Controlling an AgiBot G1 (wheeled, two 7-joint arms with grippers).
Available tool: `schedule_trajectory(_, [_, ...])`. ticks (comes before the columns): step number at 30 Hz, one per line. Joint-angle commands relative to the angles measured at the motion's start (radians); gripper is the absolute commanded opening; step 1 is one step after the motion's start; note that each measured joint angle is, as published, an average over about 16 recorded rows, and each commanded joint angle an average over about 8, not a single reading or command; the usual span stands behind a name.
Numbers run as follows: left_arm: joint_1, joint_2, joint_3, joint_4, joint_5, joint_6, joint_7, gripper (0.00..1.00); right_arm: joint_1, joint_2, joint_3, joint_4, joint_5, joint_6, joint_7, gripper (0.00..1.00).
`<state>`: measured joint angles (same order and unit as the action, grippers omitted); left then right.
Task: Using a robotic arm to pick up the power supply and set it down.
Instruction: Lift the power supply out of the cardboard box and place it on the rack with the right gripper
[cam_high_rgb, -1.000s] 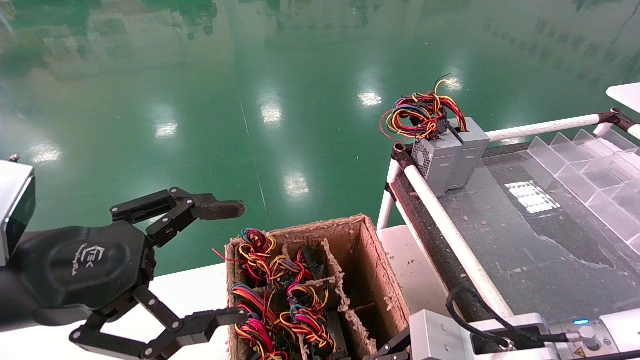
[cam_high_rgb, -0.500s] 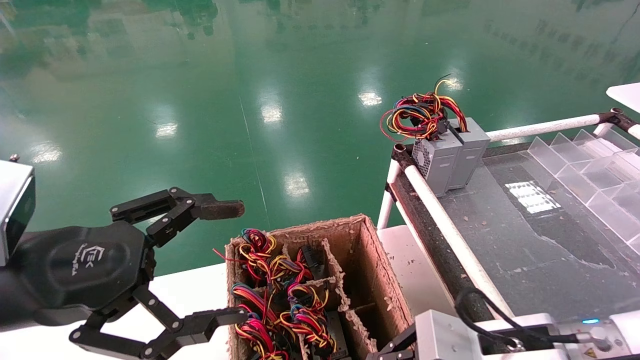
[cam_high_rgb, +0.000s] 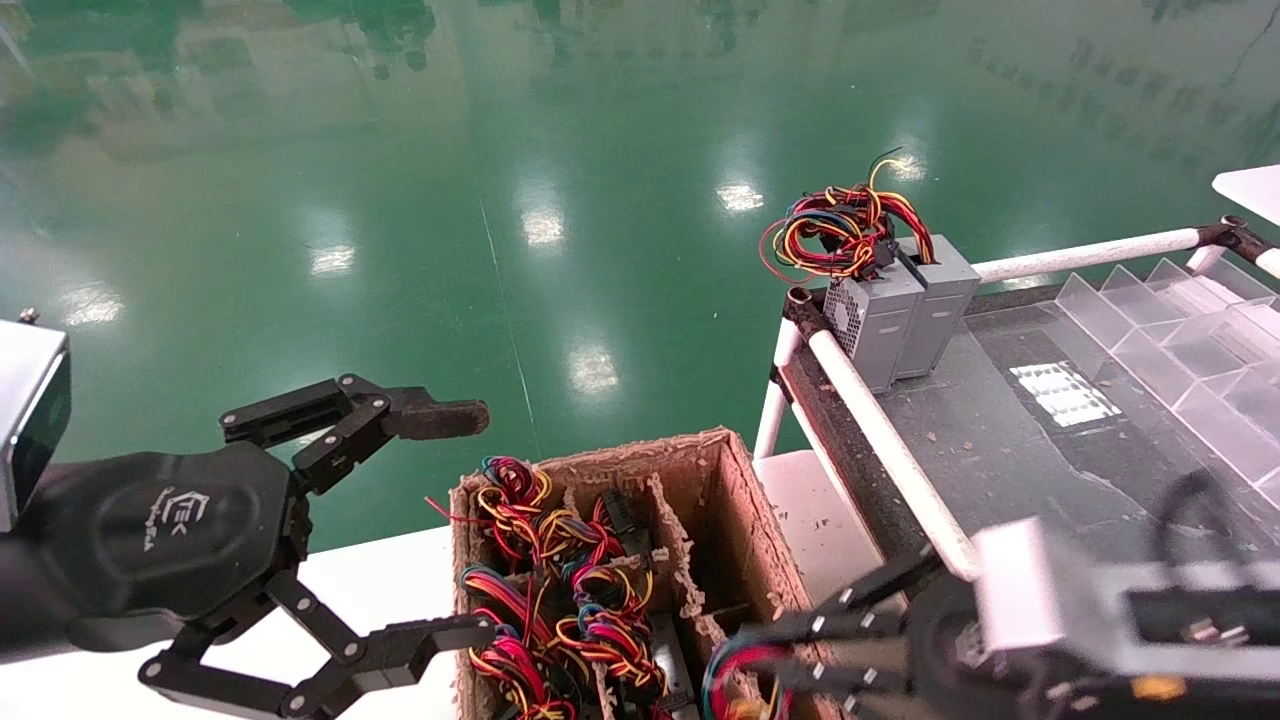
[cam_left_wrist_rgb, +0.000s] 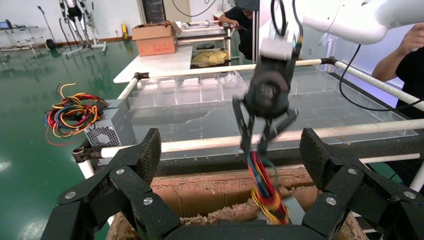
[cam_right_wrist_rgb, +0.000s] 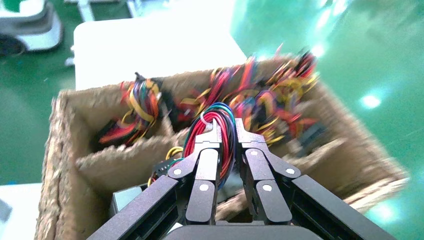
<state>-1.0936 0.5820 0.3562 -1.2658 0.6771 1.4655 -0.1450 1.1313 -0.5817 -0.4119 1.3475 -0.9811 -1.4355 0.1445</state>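
Observation:
My right gripper (cam_high_rgb: 775, 655) hangs over the near right corner of the cardboard box (cam_high_rgb: 745, 500), shut on the wire bundle (cam_right_wrist_rgb: 220, 120) of a power supply. The bundle of red, blue, green and yellow wires (cam_left_wrist_rgb: 266, 185) hangs taut below the right gripper (cam_left_wrist_rgb: 259, 146). The supply's small grey body (cam_left_wrist_rgb: 296, 210) is still down inside the box. The right gripper (cam_right_wrist_rgb: 227, 131) pinches the wires just under a white cable tie. My left gripper (cam_high_rgb: 450, 525) is parked left of the box. The left gripper (cam_left_wrist_rgb: 230, 160) stands open and holds nothing.
The box's other cells hold several more wired supplies (cam_high_rgb: 560, 590). Two grey supplies (cam_high_rgb: 905, 305) with tangled wires stand at the far corner of the dark table (cam_high_rgb: 1050, 500), behind a white rail (cam_high_rgb: 880, 430). Clear dividers (cam_high_rgb: 1180, 340) line its right side.
My right arm has risen from the bottom edge and shifted right. It has pulled a wire bundle up out of the box. The left arm has not moved.

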Motion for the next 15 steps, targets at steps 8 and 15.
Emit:
schedule_trajectory(8, [0.0, 0.0, 0.0, 0.0, 0.0, 0.0, 0.0, 1.0, 0.011, 0.094, 0.124, -0.009, 0.136, 0.072, -0.005, 0.0])
schedule_trajectory(15, [0.0, 0.0, 0.0, 0.0, 0.0, 0.0, 0.0, 1.0, 0.043, 0.141, 0.19, -0.034, 0.159, 0.158, -0.003, 0.0])
